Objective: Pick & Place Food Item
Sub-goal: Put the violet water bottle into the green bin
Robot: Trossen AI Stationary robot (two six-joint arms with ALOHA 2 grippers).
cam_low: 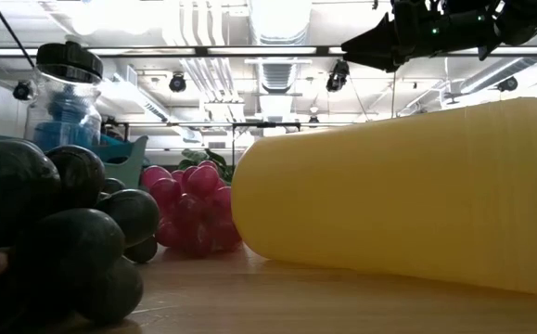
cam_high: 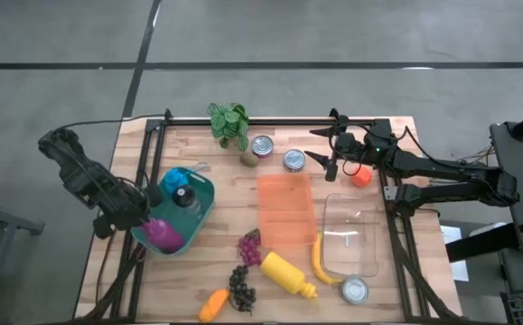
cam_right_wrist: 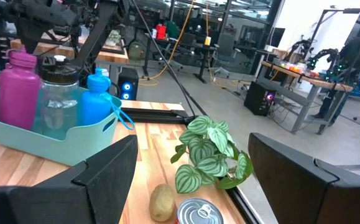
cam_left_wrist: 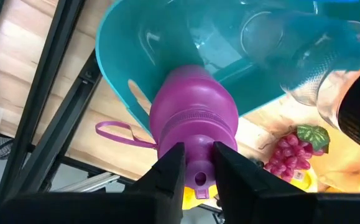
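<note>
Food items lie on tabletop [cam_high: 198,262] centre; left hand [cam_left_wrist: 196,169] clamps purple bottle [cam_left_wrist: 193,118] in teal bin [cam_high: 205,212]; right hand [cam_high: 326,152] spread wide, empty, above cans [cam_high: 294,161] nr plant [cam_high: 229,124].

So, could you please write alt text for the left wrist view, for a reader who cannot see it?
The left gripper is shut on the neck of a purple bottle standing in a teal bin at the wooden table's edge. A clear bottle sits beside it, with red grapes beyond the bin.
</note>
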